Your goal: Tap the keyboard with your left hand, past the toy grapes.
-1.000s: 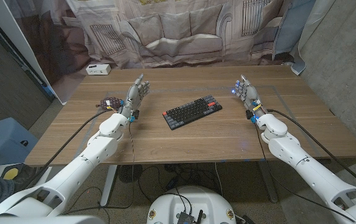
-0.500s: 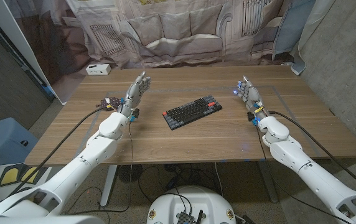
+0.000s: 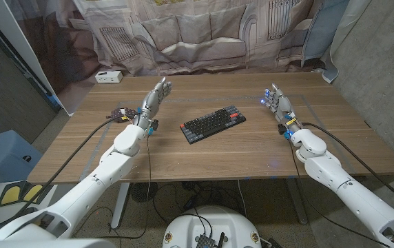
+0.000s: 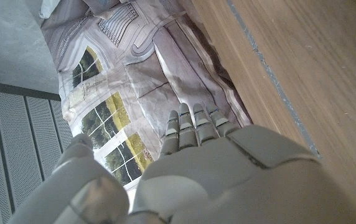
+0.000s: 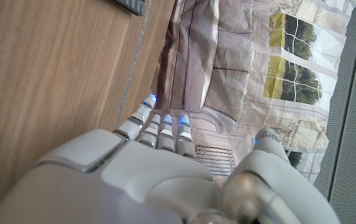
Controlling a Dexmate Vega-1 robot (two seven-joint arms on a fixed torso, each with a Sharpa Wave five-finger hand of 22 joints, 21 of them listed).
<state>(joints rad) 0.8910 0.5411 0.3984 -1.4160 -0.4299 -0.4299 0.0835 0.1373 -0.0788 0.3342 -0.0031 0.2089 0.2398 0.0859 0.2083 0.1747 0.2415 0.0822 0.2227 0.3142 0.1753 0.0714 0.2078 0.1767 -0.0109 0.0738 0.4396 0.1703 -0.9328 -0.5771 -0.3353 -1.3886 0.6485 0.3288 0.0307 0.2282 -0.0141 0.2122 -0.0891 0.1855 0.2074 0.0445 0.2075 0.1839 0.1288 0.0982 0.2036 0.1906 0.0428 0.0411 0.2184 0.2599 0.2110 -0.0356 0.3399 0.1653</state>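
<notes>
Head view puts the keyboard (image 3: 212, 123), black with a few coloured keys, near the middle of the wooden table (image 3: 204, 155), lying at a slant so that one short end points toward two o'clock and the other toward eight. Nothing touches it.

At about nine o'clock from the keyboard, well apart from it, sit the toy grapes (image 3: 120, 114), a small dark cluster near the table's left side. They are partly hidden behind the left arm, so their outline is hard to make out.

The left hand (image 3: 154, 98) is raised above the table at roughly ten o'clock from the keyboard, between the grapes and the keyboard and somewhat farther back. Its fingers are straight and a little apart, reaching up and away from the robot, and it holds nothing. In the left wrist view the same hand (image 4: 193, 134) shows fingers extended side by side, with bare tabletop beside them.

The right hand (image 3: 274, 100) stands at about two o'clock from the keyboard, well apart from it, fingers extended upward and holding nothing; small blue lights glow at its fingertips. The right wrist view shows this hand (image 5: 159, 134) with its fingers straight and close together, and a dark corner of the keyboard (image 5: 130, 5) at the frame edge.

A small white box (image 3: 107, 76) rests at the table's far left corner, toward eleven o'clock. A printed curtain (image 3: 204, 34) hangs behind the table.
</notes>
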